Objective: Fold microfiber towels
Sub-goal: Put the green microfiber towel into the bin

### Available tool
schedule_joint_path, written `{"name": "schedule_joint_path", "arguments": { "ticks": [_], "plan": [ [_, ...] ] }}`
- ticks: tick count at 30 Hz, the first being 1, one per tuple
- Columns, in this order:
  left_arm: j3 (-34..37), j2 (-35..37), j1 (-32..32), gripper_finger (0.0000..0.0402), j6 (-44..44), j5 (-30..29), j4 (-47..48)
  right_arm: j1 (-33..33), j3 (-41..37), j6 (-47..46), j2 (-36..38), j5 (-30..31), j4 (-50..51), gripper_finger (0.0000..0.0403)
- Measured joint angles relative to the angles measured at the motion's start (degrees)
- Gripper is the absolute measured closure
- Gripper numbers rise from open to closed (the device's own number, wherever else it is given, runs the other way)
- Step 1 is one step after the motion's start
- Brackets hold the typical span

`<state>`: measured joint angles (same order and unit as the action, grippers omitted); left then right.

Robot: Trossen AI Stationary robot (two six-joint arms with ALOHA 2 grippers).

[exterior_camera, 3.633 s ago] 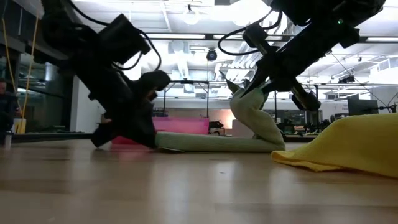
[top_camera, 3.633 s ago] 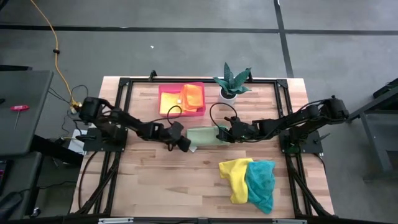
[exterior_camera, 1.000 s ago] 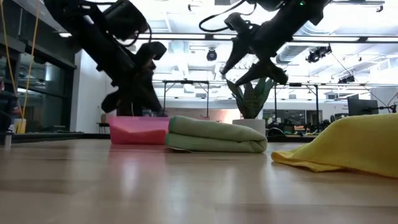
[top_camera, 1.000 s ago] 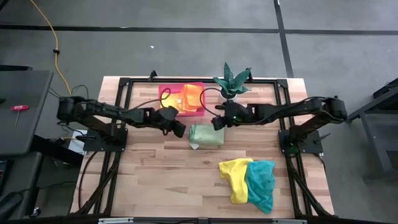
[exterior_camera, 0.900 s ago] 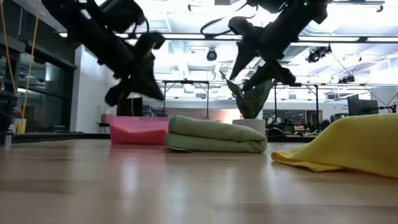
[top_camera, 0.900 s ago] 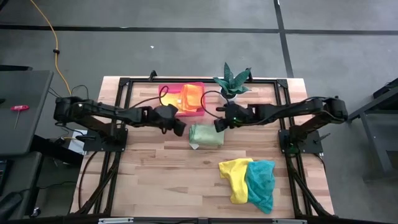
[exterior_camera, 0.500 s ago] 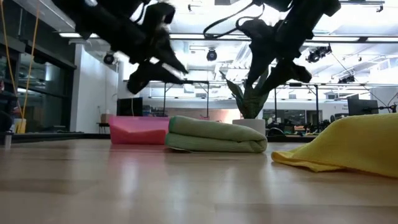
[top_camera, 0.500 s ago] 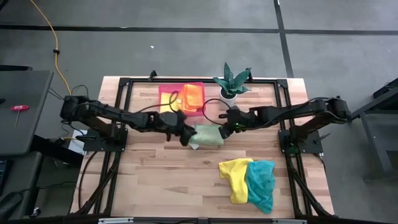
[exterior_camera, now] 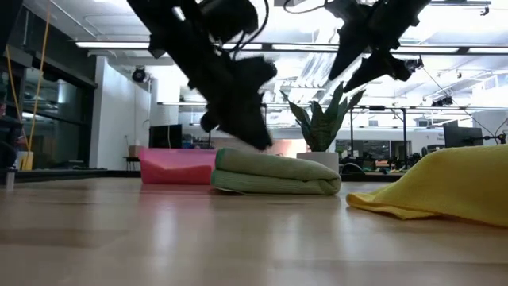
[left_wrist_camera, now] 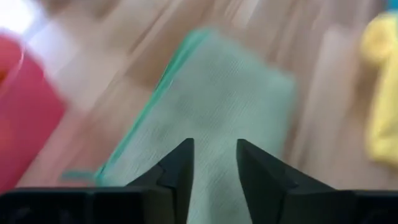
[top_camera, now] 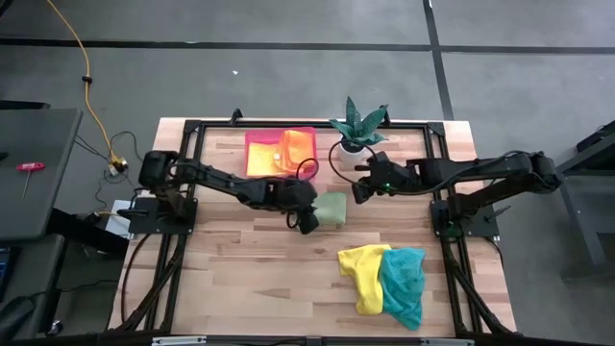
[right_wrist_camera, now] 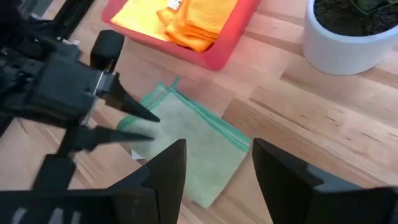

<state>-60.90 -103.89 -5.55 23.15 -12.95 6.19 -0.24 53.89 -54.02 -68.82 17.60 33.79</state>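
A folded light green towel lies flat on the table, just in front of the pink tray. My left gripper slants down over the towel's left end. Its fingers are open, and the green cloth shows through the gap between them. My right gripper hangs open above the table, to the right of the towel and clear of it. A yellow towel and a teal towel lie crumpled near the front right. My left gripper stands with its fingertips a little above the green towel's left end.
The pink tray holds a folded orange towel and a yellow one. A potted plant stands at the far edge, behind my right gripper. Bare wood lies at the front left.
My left gripper has swung from beside the pink tray toward the table's right and up over the green towel's left end, rolling and opening on the way. My right gripper has drawn back toward the right and risen, away from the towel. The towel has been folded over.
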Motion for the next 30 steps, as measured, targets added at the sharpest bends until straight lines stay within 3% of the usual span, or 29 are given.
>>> {"name": "schedule_joint_path", "arguments": {
  "ticks": [4,8,21,30],
  "plan": [
    [0.02,-0.61,-0.07,0.0348,0.22,-3.57,6.86,0.57,0.00,-0.06,-0.45,0.19,0.03,0.0226],
    [0.00,-0.59,0.21,0.0394,-0.73,-2.52,8.53,0.80,0.00,-0.08,-0.71,0.67,-0.04,0.0226],
    [2.77,-0.57,5.38,0.0398,9.63,-0.71,13.75,0.80,0.00,0.05,-0.83,1.12,0.29,0.0226],
    [2.95,1.72,8.92,0.0397,11.20,4.11,20.18,0.80,0.00,0.00,-0.83,1.09,0.29,0.0226]
  ]
}}
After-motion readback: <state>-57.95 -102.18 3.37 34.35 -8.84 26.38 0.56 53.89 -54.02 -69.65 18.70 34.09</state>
